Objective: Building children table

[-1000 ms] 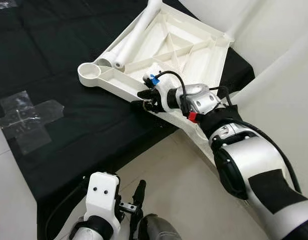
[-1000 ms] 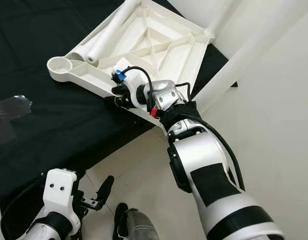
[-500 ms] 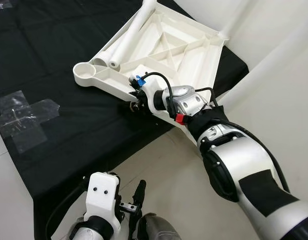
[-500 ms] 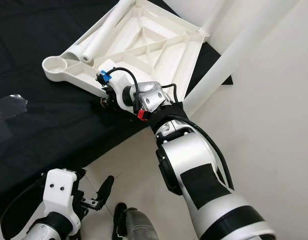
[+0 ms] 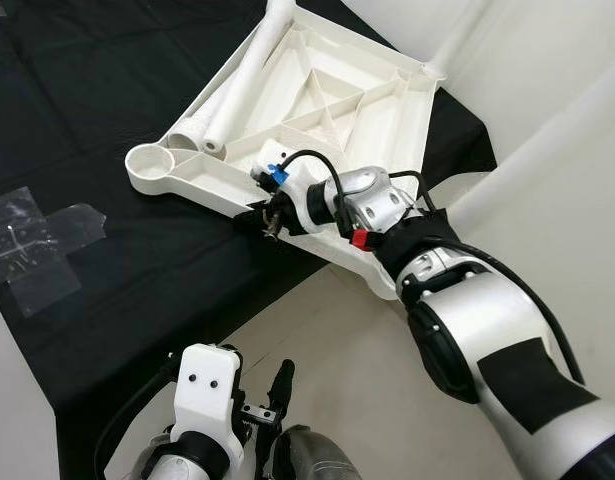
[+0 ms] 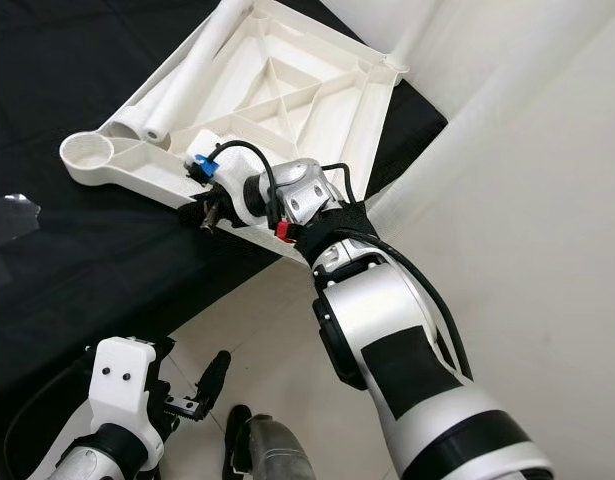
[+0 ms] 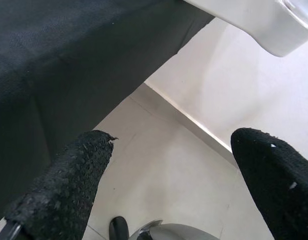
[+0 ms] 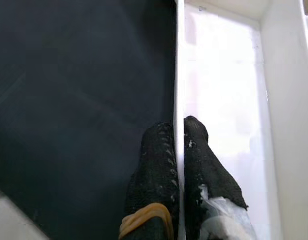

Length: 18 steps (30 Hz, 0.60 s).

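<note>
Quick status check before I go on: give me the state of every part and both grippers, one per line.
Table top: upside down on the black cloth, ribs up, one corner past the cloth's edge.
Corner socket: empty.
Table leg: loose, lying across the table top.
Right gripper: shut on the table top's rim.
Left gripper: open, idle above the floor.
Clear tape: stuck flat on the cloth.

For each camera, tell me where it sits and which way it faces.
Eye views: head, looking down at the tabletop on the black cloth; both arms show.
Left wrist view: looks past the open left gripper at floor and cloth.
Right wrist view: along the right gripper, pinching the tabletop's rim.
Shared: tabletop, cloth.
</note>
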Available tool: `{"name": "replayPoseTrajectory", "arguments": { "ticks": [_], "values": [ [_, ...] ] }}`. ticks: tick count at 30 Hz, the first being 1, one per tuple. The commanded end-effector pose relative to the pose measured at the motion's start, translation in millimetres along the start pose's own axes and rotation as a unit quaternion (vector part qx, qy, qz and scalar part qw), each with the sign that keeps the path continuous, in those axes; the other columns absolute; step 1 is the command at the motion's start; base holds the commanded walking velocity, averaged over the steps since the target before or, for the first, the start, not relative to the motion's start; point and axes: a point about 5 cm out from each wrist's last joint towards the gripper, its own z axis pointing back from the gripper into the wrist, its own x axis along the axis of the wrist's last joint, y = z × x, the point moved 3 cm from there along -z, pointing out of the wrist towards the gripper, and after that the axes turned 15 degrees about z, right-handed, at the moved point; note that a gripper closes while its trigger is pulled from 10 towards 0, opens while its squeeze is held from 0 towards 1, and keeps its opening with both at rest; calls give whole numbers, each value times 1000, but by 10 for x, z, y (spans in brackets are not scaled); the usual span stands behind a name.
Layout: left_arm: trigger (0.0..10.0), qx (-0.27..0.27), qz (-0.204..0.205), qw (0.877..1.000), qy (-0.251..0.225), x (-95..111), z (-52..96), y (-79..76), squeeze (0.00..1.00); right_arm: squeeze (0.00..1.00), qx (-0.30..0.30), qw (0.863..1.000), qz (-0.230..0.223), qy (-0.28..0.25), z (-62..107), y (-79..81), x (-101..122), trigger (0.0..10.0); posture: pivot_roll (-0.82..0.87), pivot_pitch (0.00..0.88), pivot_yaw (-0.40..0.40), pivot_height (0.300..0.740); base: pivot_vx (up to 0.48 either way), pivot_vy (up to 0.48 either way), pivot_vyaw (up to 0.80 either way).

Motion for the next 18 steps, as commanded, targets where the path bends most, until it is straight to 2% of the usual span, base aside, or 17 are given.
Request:
{"name": "replayPoseTrajectory", "arguments": {
  "ticks": [1, 2, 3, 4, 6, 8, 11, 12, 13, 14, 15, 17, 18],
  "values": [
    [10000, -4, 11, 1000, 20, -92, -1, -24, 0, 0, 100, 992, 67, -37, -52, 210, 84, 0, 55, 264, -297, 740, 0, 0, 0],
    [10000, -4, 11, 1000, 20, -92, -1, -24, 0, 0, 100, 992, 67, -37, -52, 210, 84, 0, 55, 264, -297, 740, 0, 0, 0],
    [10000, -4, 10, 1000, 21, -94, -5, -16, 0, 0, 164, 978, 128, -33, -3, 314, 69, 0, 50, 262, -294, 740, 0, 0, 0],
    [10000, -4, 10, 1000, 21, -94, -5, -16, 0, 0, 164, 978, 128, -33, -3, 314, 69, 0, 50, 262, -294, 740, 0, 0, 0],
    [10000, -5, 9, 1000, 21, -93, -8, -15, 0, 0, 202, 962, 181, -18, 57, 363, 32, 0, 50, 262, -294, 740, 0, 0, 0],
    [10000, -5, 9, 1000, 21, -93, -8, -15, 0, 0, 202, 962, 181, -18, 57, 363, 32, 0, 50, 262, -294, 740, 0, 0, 0],
    [10000, -4, 9, 1000, 23, -105, -14, -5, 0, 0, 200, 942, 268, -4, 79, 355, 59, 0, 51, 254, -290, 740, 0, 0, 0],
    [10000, -4, 9, 1000, 23, -105, -14, -5, 0, 0, 200, 942, 268, -4, 79, 355, 59, 0, 51, 254, -290, 740, 0, 0, 0],
    [10000, -4, 9, 1000, 24, -106, -17, 0, 0, 0, 176, 933, 314, 2, 56, 328, 91, 0, 55, 248, -289, 740, 0, 0, 0],
    [10000, -4, 9, 1000, 24, -106, -17, 0, 0, 0, 176, 933, 314, 2, 56, 328, 91, 0, 55, 248, -289, 740, 0, 0, 0],
    [10000, -4, 9, 1000, 24, -108, -20, 4, 0, 0, 163, 924, 346, 9, 55, 312, 89, 0, 60, 244, -290, 740, 0, 0, 0],
    [10000, -4, 9, 1000, 24, -108, -20, 4, 0, 0, 163, 924, 346, 9, 55, 312, 89, 0, 60, 244, -290, 740, 0, 0, 0],
    [10000, -4, 9, 1000, 24, -109, -21, 5, 0, 0, 162, 919, 359, 11, 62, 311, 84, 0, 60, 244, -290, 740, 0, 0, 0]
  ]
}}
